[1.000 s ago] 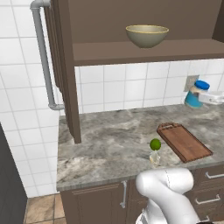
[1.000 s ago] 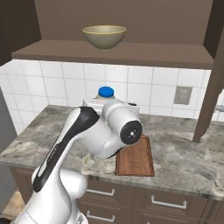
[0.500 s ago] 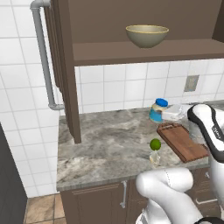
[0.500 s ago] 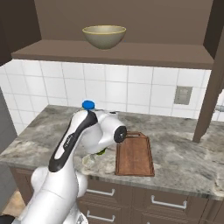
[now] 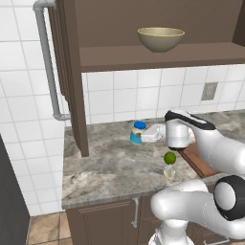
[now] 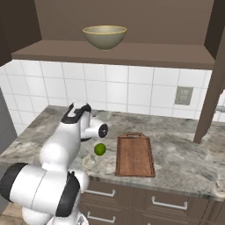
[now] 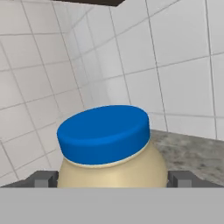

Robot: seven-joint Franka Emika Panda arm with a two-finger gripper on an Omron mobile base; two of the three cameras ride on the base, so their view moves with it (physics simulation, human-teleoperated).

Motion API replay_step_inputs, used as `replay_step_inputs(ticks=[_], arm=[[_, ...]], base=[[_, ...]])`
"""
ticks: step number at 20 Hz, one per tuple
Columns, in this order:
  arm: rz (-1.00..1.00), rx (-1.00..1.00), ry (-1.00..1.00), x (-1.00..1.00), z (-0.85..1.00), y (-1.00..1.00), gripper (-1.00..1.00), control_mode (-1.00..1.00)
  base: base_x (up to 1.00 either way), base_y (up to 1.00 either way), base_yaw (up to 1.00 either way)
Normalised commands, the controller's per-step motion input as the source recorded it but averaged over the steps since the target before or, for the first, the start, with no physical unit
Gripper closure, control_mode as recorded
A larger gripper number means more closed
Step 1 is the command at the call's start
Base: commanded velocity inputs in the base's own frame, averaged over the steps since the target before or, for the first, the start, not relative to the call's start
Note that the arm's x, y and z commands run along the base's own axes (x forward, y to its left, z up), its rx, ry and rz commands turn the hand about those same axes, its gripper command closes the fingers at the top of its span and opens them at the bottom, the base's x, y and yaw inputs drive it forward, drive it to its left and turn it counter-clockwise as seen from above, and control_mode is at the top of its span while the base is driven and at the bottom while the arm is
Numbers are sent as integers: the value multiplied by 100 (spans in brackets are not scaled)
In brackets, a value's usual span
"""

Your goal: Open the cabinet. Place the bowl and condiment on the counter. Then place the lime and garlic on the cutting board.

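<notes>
The condiment is held over the table near the tiled wall, between the spread fingertips of the pincer. The arm reaches level, leftward, above the lime.

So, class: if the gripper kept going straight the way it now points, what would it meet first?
The tiled wall: the jar is already held between the gripper fingers. Beyond it stands the tiled wall.

Glossy white rounded arm segments — dark joint discs, black trim — ending in grey finger tips.
</notes>
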Motion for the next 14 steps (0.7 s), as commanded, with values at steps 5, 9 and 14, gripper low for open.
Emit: replay_step_inputs(ticks=[5, 9, 14], arm=[[19, -6, 4, 80, -53, 24, 100, -100], [15, -8, 0, 49, -41, 7, 100, -100], [13, -9, 0, 27, -42, 4, 100, -100]], base=[[0, 0, 0], [0, 0, 0], [0, 0, 0]])
